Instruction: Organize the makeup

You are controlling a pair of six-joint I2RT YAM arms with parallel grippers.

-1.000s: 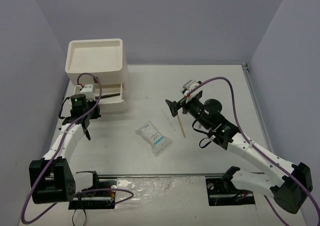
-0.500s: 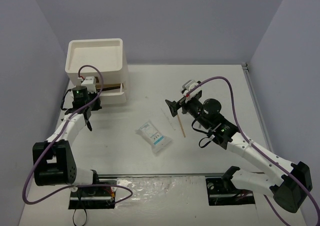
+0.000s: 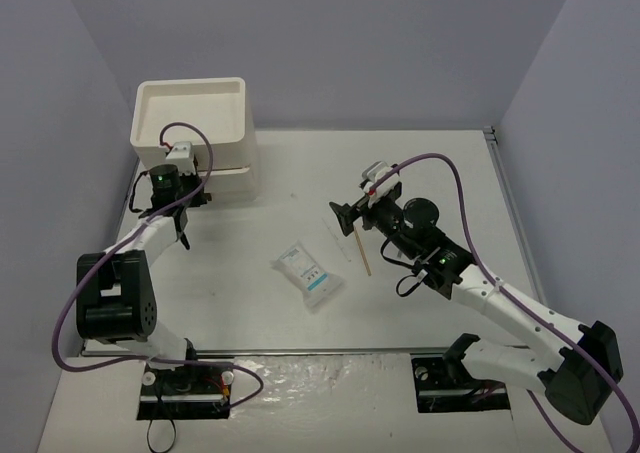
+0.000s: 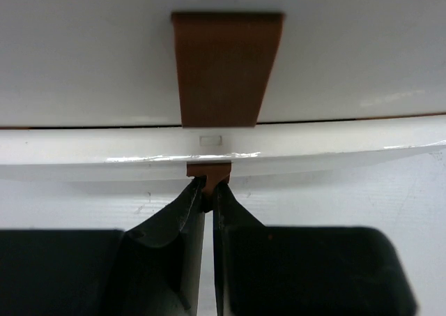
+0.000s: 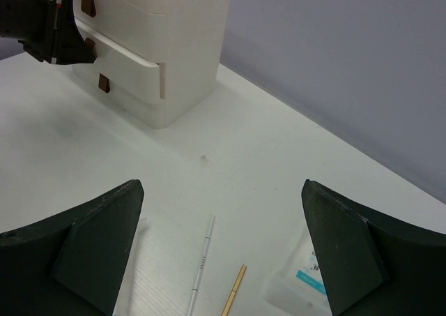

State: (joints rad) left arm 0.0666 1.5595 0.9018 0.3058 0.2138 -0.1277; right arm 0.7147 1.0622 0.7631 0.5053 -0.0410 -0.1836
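Note:
On the table lie the makeup items still out: white flat packets (image 3: 310, 274) with blue print, a thin wooden stick (image 3: 361, 250) and a thin white stick (image 3: 339, 241). From the right wrist I see the white stick (image 5: 202, 264), the wooden stick (image 5: 233, 293) and a packet (image 5: 305, 274). My right gripper (image 3: 346, 218) (image 5: 221, 185) hovers open above the sticks, holding nothing. At the front of the white three-drawer box (image 3: 190, 133), my left gripper (image 3: 191, 195) (image 4: 208, 190) is shut on the brown tab (image 4: 209, 170) of the middle drawer. Brushes and tubes are out of view.
The box (image 5: 167, 37) stands at the back left and carries a shallow open tray on top. Another brown tab (image 4: 226, 68) sits on the drawer above the gripped one. Purple walls close in the left, back and right sides. Both arm bases are at the near edge.
The drawer that stood pulled out with a black brush inside has slid back into the box, my left gripper moving with it toward the box. The right arm has not moved.

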